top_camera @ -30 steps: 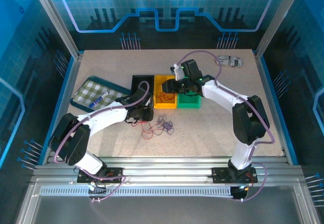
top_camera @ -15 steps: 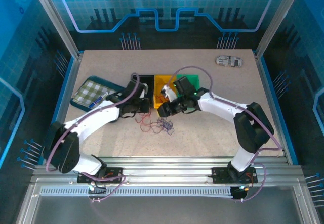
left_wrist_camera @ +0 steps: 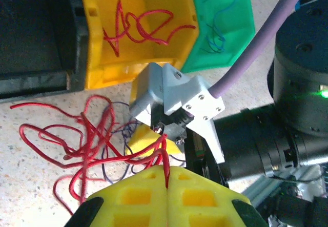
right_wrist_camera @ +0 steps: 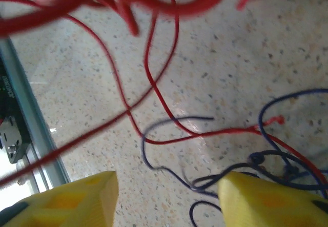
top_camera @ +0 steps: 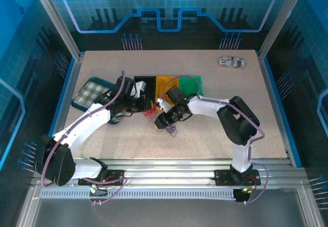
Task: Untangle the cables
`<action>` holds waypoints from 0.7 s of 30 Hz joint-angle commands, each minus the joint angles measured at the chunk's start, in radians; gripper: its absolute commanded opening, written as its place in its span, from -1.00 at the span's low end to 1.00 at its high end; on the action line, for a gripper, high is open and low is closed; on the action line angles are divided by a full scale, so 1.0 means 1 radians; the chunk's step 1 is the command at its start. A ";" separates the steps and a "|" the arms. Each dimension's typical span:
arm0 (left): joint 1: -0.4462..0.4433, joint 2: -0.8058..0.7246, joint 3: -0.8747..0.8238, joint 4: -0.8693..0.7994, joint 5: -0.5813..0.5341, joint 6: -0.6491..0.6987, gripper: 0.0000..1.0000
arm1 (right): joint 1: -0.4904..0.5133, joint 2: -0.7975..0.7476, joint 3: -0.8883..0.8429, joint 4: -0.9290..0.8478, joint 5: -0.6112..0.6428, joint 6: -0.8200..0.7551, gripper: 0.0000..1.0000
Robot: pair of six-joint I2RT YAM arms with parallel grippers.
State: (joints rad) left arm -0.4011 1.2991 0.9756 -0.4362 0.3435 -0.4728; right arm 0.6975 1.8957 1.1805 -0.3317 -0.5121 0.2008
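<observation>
Mostly sideways: red cable into left gripper

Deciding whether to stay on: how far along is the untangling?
Done: a red wire lies in the yellow bin, a blue wire in the green bin. In hand: left hand pinches a red cable; right hand is open over dark strands. Left: red and dark strands lie crossed.

arms: 2, white links, black joints | arm cables: purple-grey | gripper fingers: yellow | wrist bracket: grey, maybe 4 screws
</observation>
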 commanded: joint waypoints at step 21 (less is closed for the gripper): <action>-0.001 -0.050 0.007 0.058 0.438 -0.021 -1.00 | 0.034 -0.216 -0.145 0.298 0.140 -0.036 -0.59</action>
State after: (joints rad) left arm -0.4011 1.2720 0.9604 -0.4042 0.7029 -0.4736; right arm 0.7200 1.6562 1.0183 -0.0639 -0.3954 0.1696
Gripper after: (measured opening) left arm 0.005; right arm 0.272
